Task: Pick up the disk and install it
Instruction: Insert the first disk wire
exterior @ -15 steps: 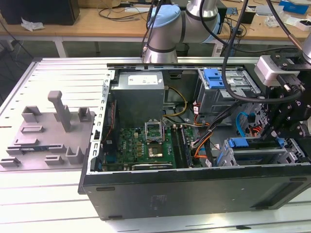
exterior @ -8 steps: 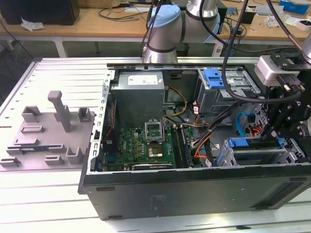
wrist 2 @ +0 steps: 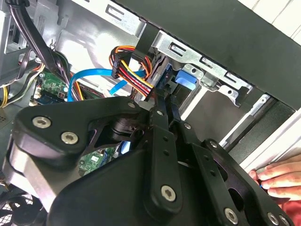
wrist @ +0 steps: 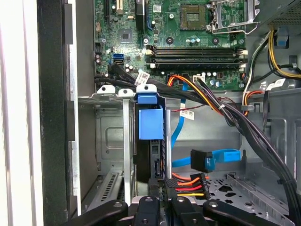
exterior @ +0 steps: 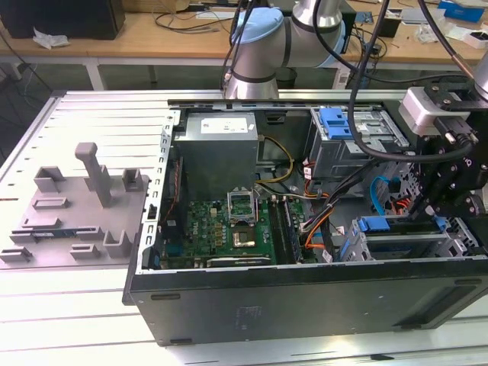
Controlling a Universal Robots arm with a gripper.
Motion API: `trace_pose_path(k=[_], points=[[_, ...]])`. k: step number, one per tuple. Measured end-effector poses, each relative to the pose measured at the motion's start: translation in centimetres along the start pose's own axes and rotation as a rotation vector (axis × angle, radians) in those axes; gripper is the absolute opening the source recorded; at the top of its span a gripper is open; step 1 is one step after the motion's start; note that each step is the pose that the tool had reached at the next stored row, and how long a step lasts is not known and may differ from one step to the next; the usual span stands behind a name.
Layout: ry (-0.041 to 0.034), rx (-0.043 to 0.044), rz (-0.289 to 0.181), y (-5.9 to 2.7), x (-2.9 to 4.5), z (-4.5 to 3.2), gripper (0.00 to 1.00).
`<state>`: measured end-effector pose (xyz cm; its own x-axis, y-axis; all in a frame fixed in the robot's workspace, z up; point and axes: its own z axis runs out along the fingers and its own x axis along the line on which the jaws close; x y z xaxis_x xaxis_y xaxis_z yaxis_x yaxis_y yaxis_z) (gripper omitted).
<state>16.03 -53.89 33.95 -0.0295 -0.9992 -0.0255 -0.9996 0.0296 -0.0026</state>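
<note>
Black gripper (wrist: 162, 190) clenched on the flat silver-grey disk in its blue plastic bracket (wrist: 150, 122). Disk stood on edge in the grey metal drive bay (wrist: 110, 136) of the open black computer case (exterior: 305, 305), near the table's front edge.

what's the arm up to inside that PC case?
The gripper is down in the drive-bay corner of the open computer case, on the exterior view's right. Its fingers look closed at the blue bracket of the disk, which stands in the metal bay. A person's hand is beyond the case edge.
</note>
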Motion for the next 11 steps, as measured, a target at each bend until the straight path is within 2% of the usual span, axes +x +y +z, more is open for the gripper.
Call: trace_pose_path(k=[5, 6, 7, 11], points=[[0.0001, -0.0001, 0.000, 0.10, 0.00, -0.16, 0.18], [0.0002, -0.0001, 0.000, 0.10, -0.01, -0.31, 0.24], [0.0001, 0.0000, 0.000, 0.10, -0.05, -0.78, 0.30], [0.0017, 0.0000, 0.000, 0.10, -0.22, -2.03, 0.30]])
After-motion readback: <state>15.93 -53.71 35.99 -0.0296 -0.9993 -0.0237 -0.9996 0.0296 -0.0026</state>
